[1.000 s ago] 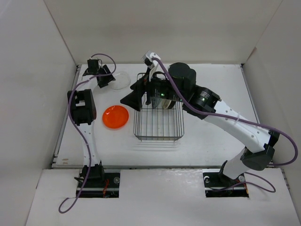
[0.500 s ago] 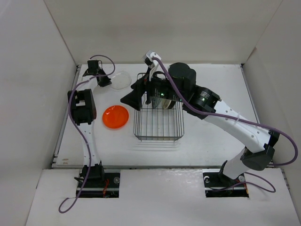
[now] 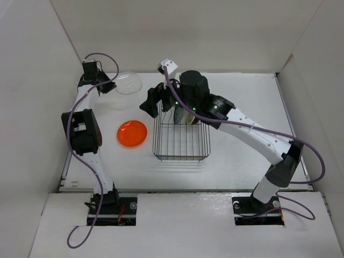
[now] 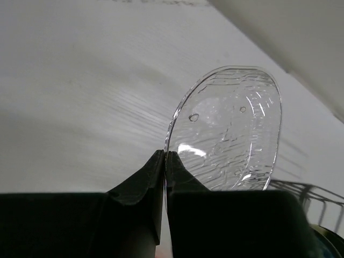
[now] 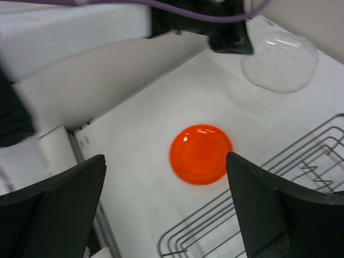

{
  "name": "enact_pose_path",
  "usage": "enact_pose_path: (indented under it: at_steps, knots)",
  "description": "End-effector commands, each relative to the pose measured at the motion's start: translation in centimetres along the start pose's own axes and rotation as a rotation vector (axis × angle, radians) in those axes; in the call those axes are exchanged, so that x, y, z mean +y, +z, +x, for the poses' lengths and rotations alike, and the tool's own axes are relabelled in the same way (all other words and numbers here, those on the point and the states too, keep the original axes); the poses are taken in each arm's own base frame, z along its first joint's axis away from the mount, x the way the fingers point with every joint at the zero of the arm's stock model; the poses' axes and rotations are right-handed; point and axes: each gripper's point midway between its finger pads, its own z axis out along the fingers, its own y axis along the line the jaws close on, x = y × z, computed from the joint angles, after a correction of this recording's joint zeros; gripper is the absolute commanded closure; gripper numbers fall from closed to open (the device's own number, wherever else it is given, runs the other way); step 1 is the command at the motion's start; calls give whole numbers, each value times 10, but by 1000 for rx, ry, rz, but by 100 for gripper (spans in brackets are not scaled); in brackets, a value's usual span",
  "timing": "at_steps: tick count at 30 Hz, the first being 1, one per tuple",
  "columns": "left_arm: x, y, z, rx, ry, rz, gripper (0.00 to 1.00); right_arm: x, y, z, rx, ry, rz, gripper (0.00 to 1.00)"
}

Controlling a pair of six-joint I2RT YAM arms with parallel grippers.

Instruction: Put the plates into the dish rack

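Since the earlier frames, the left arm has been swung back and outward, and the clear plate [image 4: 226, 129] has been carried up off the tabletop [image 3: 242, 145] with it. The right arm has been shifted a little farther out.

The left pincer [image 4: 164, 157] is clamped on the clear plate's near rim, and the plate is held nearly flat, projecting beyond its tips. The right pincer [image 5: 165, 161] is spread wide and carries nothing. The orange plate [image 5: 200, 153] is seen flat on the tabletop below it, between its fingers, with the dish rack [image 3: 181, 158] at its lower right.

Just behind that pincer, under its wrist, a teal plate [image 3: 179, 114] and a beige plate [image 3: 189, 118] seem to be stood in the rack already, though partly hidden. A black plate cannot be made out.

The task is judged to be past halfway at most: the clear plate is in the air and the orange one is not yet picked up.
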Motion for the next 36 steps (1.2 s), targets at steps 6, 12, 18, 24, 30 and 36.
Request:
enact_pose_path:
  at_steps: [6, 12, 18, 24, 30, 36]
  knots:
    - [-77, -146, -29, -158, 81, 201, 100, -104, 13, -58, -184, 32, 29, 6]
    - [-115, -189, -4, -173, 107, 322, 100, -141, 29, -68, -202, 36, 42, 6]
    - [-156, -207, 19, -174, 160, 436, 100, -158, 57, -45, -155, 125, 6, 9]
    - [-167, -215, 28, -165, 181, 484, 100, -174, 71, -24, -128, 186, 52, 13]
    - [-168, -220, 28, -181, 185, 496, 100, -180, 76, -11, -107, 220, 72, 21]
    - [-172, -221, 33, -174, 167, 542, 100, -164, 78, -3, -71, 294, -13, 97]
